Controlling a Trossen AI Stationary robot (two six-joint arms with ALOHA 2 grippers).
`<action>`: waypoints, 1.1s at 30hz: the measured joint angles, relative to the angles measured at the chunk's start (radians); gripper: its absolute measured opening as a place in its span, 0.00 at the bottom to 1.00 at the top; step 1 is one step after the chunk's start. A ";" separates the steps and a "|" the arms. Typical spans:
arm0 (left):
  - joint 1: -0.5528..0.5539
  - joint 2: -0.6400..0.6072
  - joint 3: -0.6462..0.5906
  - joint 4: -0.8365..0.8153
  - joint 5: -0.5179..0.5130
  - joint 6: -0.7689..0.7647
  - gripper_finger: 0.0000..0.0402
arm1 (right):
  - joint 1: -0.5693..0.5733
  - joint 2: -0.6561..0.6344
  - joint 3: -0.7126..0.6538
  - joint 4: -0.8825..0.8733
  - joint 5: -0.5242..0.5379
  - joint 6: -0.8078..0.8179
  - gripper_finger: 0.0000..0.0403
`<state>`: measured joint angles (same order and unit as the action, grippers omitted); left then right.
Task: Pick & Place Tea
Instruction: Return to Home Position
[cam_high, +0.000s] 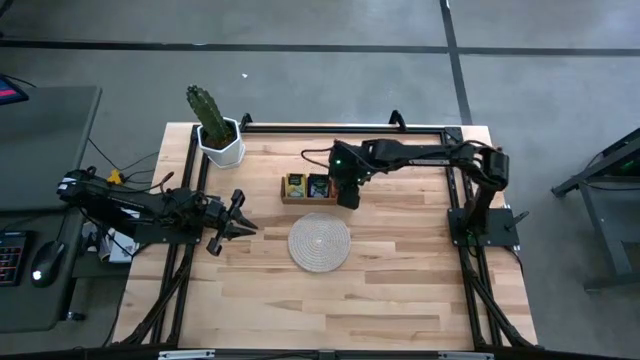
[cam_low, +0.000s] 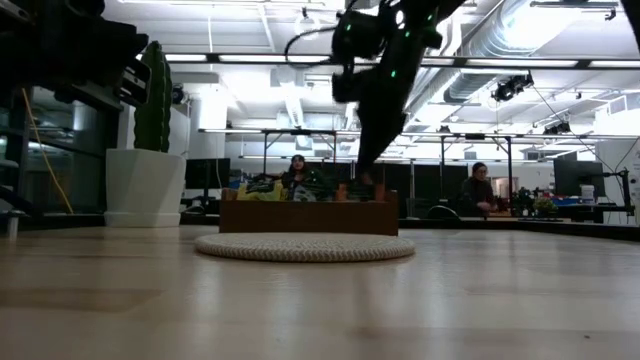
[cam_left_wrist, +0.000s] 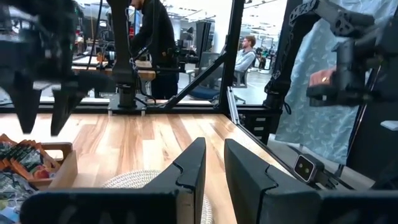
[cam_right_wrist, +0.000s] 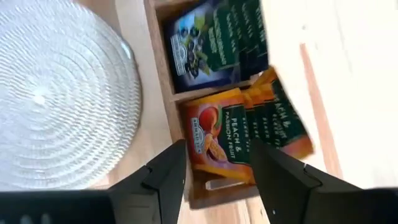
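My right claw (cam_right_wrist: 217, 152) hangs wide and empty above the tray's (cam_right_wrist: 160, 74) end compartment because the orange tea sachets (cam_right_wrist: 273, 121) lie inside it, while my left claw (cam_high: 238, 213), slightly apart, waits at the table's left side.

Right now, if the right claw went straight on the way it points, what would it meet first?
The right claw, open, points down into the wooden tray's end compartment, so it would most likely meet the orange peach tea sachets lying there first. The left claw waits at the table's left.
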<state>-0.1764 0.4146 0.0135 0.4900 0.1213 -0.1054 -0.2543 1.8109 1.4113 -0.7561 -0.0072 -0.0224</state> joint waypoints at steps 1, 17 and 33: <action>0.000 0.000 0.000 0.000 0.000 0.003 0.14 | 0.000 -0.020 0.000 -0.006 -0.006 0.017 0.43; 0.000 0.000 0.000 -0.022 -0.033 0.039 0.14 | 0.088 -0.491 -0.107 0.019 0.048 0.270 0.35; 0.001 0.000 0.000 -0.025 -0.115 0.049 0.14 | 0.150 -1.075 -0.953 0.952 0.223 0.519 0.13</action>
<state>-0.1753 0.4145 0.0135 0.4652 0.0064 -0.0563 -0.1039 0.7362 0.4584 0.1958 0.2161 0.4966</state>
